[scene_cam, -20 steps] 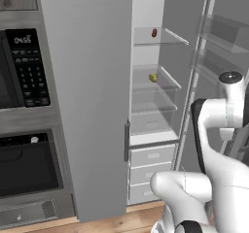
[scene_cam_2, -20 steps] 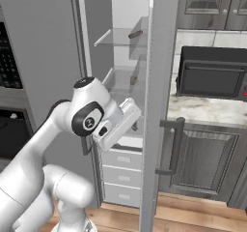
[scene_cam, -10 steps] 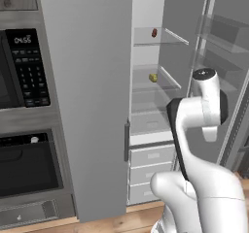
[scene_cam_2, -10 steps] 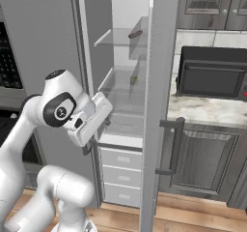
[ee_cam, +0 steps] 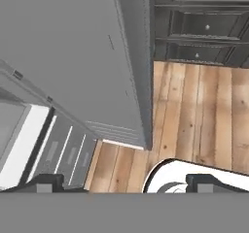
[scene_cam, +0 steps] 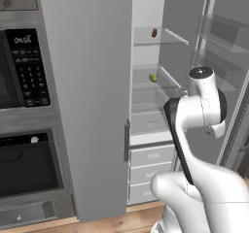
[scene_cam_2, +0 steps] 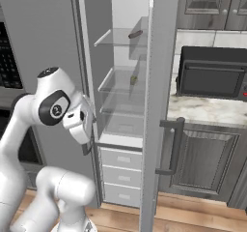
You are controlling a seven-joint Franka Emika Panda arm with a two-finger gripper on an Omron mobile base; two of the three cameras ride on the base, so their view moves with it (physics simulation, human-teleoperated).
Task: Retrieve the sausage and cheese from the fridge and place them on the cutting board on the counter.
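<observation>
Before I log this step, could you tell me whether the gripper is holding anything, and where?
Nothing is held: the gripper is open and empty; sausage and cheese sit on fridge shelves.

The end effector [ee_cam: 124, 182], tips wide apart, looks down the open fridge [ee_cam: 73, 57] door at wooden floor [ee_cam: 194, 110]

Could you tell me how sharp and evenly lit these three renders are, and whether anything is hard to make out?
Left base view: flat, even light, no glare; the sausage and cheese are tiny soft blobs on glass shelves. Right base view: similarly even, with edges slightly blurred; the open fridge interior reads pale. Hand view: softest, tilted steeply towards the wooden floor, with the open gripper at the bottom.
</observation>
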